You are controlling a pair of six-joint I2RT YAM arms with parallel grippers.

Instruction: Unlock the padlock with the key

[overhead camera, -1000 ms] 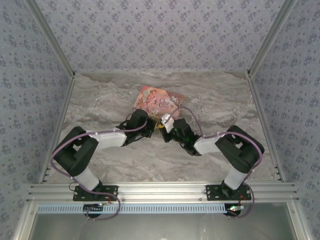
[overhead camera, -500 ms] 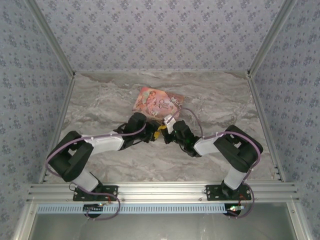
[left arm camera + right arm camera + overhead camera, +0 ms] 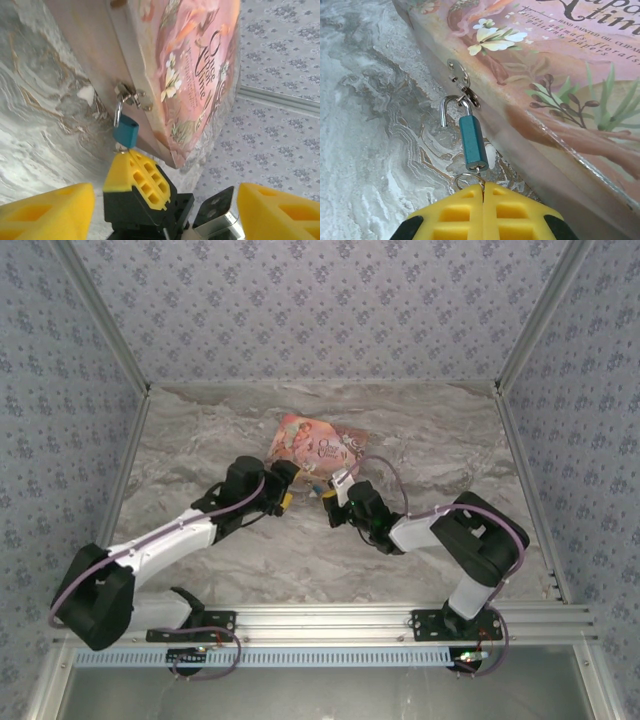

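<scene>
The padlock [image 3: 473, 142] has a small blue body and hangs from the hasp on the side of the pink box [image 3: 560, 75]. One end of its silvery shackle [image 3: 451, 107] stands free of the body. The key [image 3: 480, 176] sits in the keyhole, a wire ring beside it. My right gripper [image 3: 483, 190] is shut on the key just below the lock. My left gripper [image 3: 165, 200] is open, with wide yellow fingers [image 3: 45, 212] and nothing between them, a short way back from the padlock [image 3: 125, 132]. In the top view, left gripper [image 3: 292, 488] and right gripper [image 3: 326, 494] flank the lock.
The pink box [image 3: 318, 445] lies flat on the marble table [image 3: 200, 440] at mid-back. Patterned walls and metal frame rails [image 3: 320, 622] enclose the space. Free table lies left, right and in front of the box.
My left gripper has opened and drawn back to the left from the padlock, rising higher. The right gripper has stayed shut at the lock.
</scene>
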